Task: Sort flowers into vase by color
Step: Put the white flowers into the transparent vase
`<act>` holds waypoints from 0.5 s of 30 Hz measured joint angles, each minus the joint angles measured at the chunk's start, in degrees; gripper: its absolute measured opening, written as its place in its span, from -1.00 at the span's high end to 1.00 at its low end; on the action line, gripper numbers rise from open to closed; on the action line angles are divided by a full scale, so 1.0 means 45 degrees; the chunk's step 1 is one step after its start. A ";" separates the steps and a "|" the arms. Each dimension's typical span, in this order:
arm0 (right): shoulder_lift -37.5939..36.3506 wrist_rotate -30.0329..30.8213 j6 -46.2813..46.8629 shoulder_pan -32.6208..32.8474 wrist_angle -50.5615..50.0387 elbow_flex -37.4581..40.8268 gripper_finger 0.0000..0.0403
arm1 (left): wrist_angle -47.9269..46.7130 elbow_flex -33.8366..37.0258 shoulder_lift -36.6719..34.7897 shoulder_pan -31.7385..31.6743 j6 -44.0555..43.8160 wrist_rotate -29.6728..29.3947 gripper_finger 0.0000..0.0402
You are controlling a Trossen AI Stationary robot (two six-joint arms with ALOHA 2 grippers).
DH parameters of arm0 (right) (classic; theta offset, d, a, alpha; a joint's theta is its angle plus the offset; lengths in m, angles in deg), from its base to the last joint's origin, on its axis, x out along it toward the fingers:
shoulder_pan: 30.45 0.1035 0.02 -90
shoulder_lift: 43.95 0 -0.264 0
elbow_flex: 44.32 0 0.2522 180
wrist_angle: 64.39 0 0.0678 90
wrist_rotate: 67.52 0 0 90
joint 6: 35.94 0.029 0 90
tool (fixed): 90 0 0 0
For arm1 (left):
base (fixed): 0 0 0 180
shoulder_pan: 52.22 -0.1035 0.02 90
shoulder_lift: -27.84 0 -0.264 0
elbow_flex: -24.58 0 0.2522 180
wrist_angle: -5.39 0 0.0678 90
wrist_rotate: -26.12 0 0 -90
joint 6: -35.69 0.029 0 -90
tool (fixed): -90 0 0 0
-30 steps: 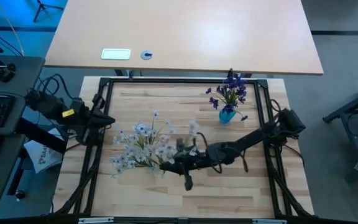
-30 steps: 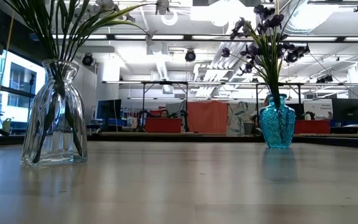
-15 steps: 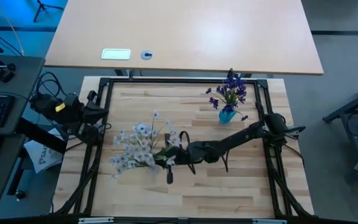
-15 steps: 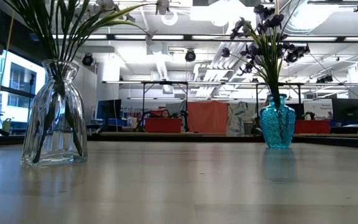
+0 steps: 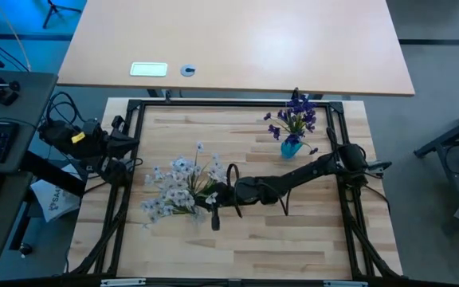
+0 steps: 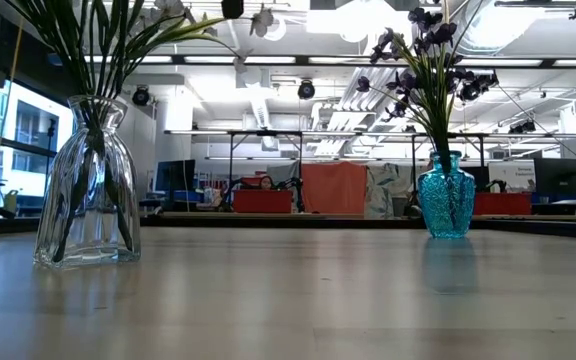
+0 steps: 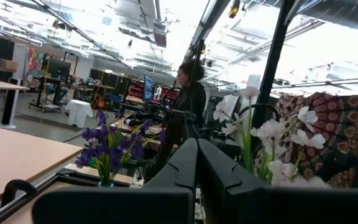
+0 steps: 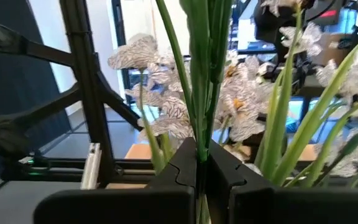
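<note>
A clear glass vase [image 6: 88, 190] stands left of the table's middle and holds white flowers [image 5: 178, 187] on green stems. At the far right, a blue vase [image 6: 446, 200] holds purple flowers [image 5: 297, 115]. My right gripper [image 5: 213, 198] reaches in level from the right, at bloom height beside the white bunch, and is shut on a green stem. Its tip shows at the top of the low view [image 6: 232, 8]. My left gripper [image 7: 197, 165] is shut on nothing, raised at the table's left edge [image 5: 130, 143]. My right gripper pinches a green flower stem [image 8: 199, 124] between its two shut fingers [image 8: 185, 165]. The fingers come in level from the table's right and lie across the stem. The stem stands upright above them among the white blooms. The fingers hide its lower part.
A black frame [image 5: 237, 104] runs around the wooden table top. A larger tan table [image 5: 237, 48] stands beyond the far edge. Bare wood lies between the two vases and along the near edge [image 5: 237, 255]. A person [image 7: 188, 93] stands in the room beyond the table.
My right gripper has gone toward the table's left edge and a little down, up to the white bunch, with its wrist rolling; its tip now shows at the top of the low view. My left gripper has drawn back toward the table's left edge, then kept still.
</note>
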 joint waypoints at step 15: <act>0.0957 0.0036 0.0622 0.0034 0.0742 0.0039 1.00 | -0.0010 0.0000 0.0000 0.0000 0.0000 -0.0054 1.00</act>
